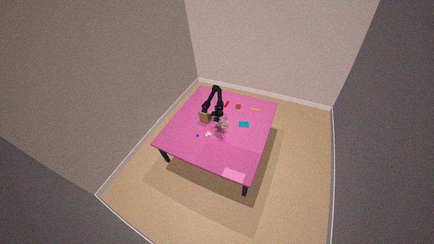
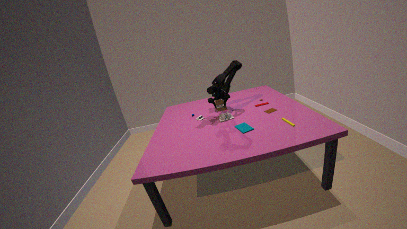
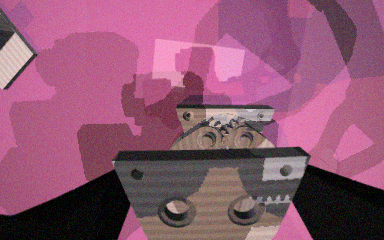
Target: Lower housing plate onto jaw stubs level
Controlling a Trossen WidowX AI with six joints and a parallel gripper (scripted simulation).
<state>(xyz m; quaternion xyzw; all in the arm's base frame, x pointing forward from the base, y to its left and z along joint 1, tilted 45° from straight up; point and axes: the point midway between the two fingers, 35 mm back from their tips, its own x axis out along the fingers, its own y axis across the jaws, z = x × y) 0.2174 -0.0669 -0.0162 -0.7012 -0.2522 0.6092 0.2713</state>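
While the pincer [image 3: 209,170] grips it, the housing plate [image 3: 212,187] spans crosswise.

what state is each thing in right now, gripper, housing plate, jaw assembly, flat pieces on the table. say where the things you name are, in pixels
gripper [image 3: 209,170]: shut on the housing plate
housing plate [image 3: 212,192]: held, off the jaw stubs, not seated
jaw assembly [image 1: 222,123] [image 2: 226,117] [image 3: 225,137]: on the table, uncovered
teal plate [image 1: 243,123] [image 2: 244,128]: lying flat
red bar [image 1: 226,104] [image 2: 261,104]: lying flat
yellow stick [image 1: 256,109] [image 2: 288,121]: lying flat
brown plate [image 1: 238,106] [image 2: 270,110]: lying flat
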